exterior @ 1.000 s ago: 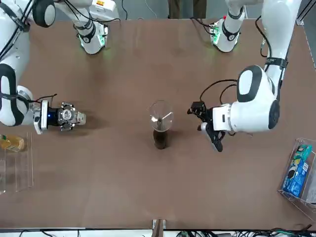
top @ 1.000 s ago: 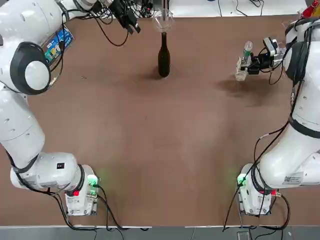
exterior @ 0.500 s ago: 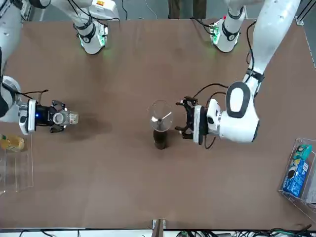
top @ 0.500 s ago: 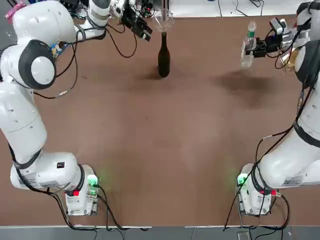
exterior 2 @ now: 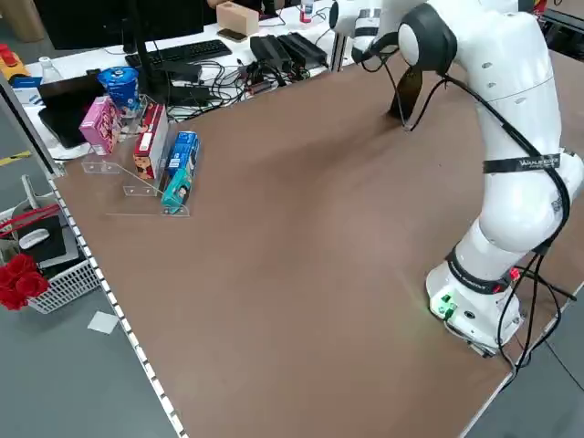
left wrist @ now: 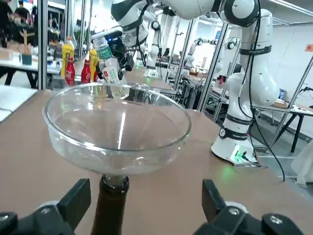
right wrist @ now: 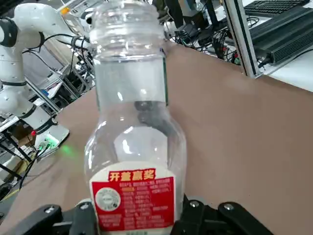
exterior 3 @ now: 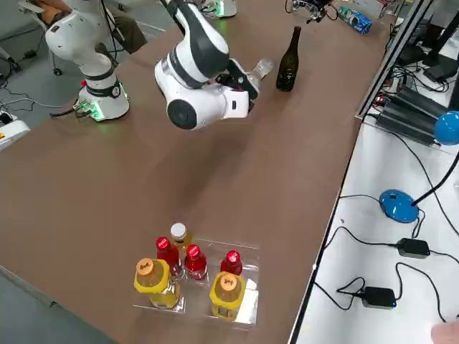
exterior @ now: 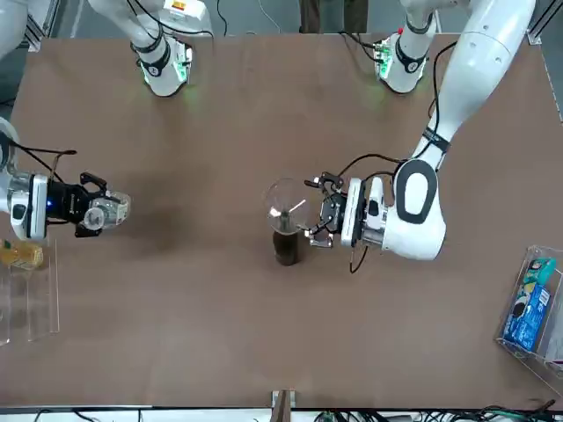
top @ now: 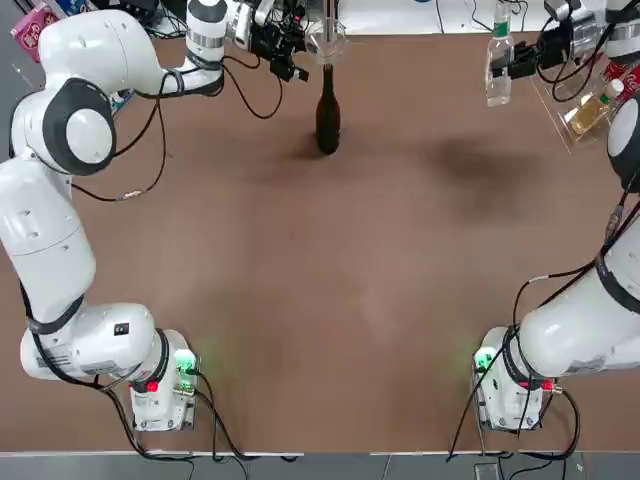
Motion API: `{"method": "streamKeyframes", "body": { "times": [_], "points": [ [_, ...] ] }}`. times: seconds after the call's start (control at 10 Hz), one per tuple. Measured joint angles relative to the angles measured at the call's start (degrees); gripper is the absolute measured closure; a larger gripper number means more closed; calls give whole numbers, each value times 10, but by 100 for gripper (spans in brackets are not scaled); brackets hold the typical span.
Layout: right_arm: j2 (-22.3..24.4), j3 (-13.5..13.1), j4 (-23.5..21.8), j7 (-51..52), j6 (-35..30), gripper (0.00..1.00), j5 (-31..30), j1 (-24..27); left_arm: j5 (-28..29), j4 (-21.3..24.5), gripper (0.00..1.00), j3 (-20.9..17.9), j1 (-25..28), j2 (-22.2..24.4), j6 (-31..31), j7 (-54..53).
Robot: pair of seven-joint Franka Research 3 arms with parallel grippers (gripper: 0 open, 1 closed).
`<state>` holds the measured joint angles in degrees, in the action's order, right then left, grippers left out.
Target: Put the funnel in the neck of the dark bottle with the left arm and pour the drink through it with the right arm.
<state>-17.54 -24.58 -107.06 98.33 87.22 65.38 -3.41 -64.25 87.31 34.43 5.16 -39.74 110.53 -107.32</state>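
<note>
The dark bottle [top: 327, 118] stands upright at the far middle of the table, and the clear funnel [top: 326, 41] sits in its neck. My left gripper [top: 297, 55] is open right beside it; in the left wrist view its fingers [left wrist: 74, 201] stand on either side of the bottle's neck [left wrist: 111, 208], under the funnel [left wrist: 117, 125], without touching. My right gripper [top: 517, 62] is shut on the drink [top: 497, 68], a small clear bottle held upright in the air at the far right. Its mouth [right wrist: 128, 19] shows no cap.
A clear tray [exterior 3: 240, 304] with yellow and red bottles [exterior 3: 188, 272] stands at the table's far right corner. Snack boxes [exterior 2: 178, 178] in a clear rack lie at the left edge. The near half of the table [top: 330, 300] is bare.
My right gripper has lifted the drink off the table and carried it toward the far edge. My left gripper has swung in next to the funnel and the bottle's neck.
</note>
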Motion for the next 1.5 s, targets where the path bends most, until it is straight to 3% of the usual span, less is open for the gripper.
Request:
{"method": "streamKeyframes", "body": {
  "times": [0.7, 1.1, 1.5],
  "points": [
    [54, 23, 0, -105, 39, 55, -39, -1, -67, -4, 0, 6, -13, -26, 0, -126],
    [85, 77, 0, -200, 97, 55, -43, -4, -72, -21, 0, 6, -14, -49, 0, -127],
    [133, 152, 0, -353, 176, 55, -89, -7, -91, -32, 0, 6, -37, -60, 17, -128]
  ]
}}
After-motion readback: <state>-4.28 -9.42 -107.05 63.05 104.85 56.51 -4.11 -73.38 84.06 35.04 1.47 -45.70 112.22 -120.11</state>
